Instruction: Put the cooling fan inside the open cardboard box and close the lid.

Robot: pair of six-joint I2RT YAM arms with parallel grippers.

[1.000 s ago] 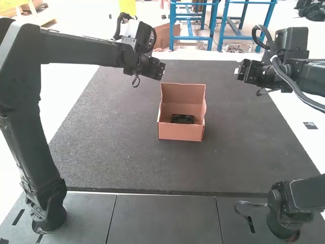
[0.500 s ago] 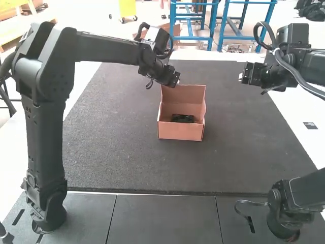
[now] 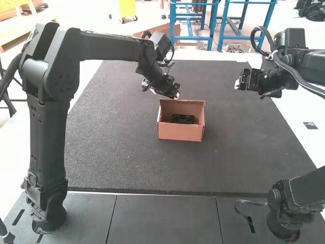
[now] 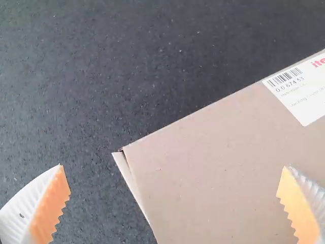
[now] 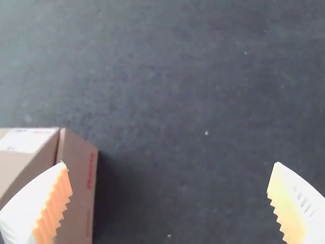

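High view: in the last 1 second my left claw (image 3: 167, 91) has come down from just above to the back of the box (image 3: 180, 132). The lid (image 3: 195, 105), upright before, now leans forward over the opening, with the fan (image 3: 183, 119) already lying inside. The left wrist view shows that claw spread wide with the lid's outer face between its fingers, not gripped, so I judge the closing push has begun and only folding it flat remains. My right claw (image 3: 241, 81) hangs wide open, well to the right of the box.
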